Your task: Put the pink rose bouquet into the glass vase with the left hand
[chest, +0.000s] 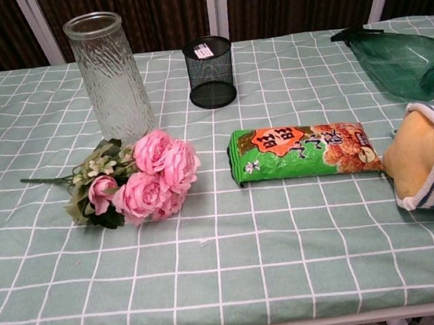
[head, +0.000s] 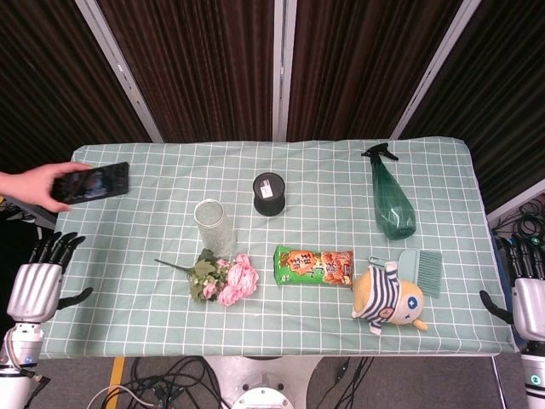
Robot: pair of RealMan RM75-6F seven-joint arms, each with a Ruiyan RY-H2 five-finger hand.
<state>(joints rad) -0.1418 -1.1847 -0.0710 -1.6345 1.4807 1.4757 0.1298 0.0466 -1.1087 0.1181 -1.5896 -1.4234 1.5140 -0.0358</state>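
The pink rose bouquet [head: 224, 279] [chest: 141, 178] lies flat on the green checked tablecloth, blooms toward the right, stem pointing left. Just behind it stands the empty glass vase [head: 214, 226] [chest: 110, 77], upright. My left hand [head: 41, 278] hangs beside the table's left edge, fingers apart and holding nothing, well left of the bouquet. My right hand [head: 525, 292] sits off the table's right edge, also open and empty. Neither hand shows in the chest view.
A black mesh cup [head: 269, 193] stands behind the vase. A green snack packet [head: 313, 266], a striped plush toy [head: 387, 300], a teal brush [head: 421, 269] and a green spray bottle [head: 391, 196] lie to the right. A person's hand with a phone [head: 90, 183] reaches over the far left corner.
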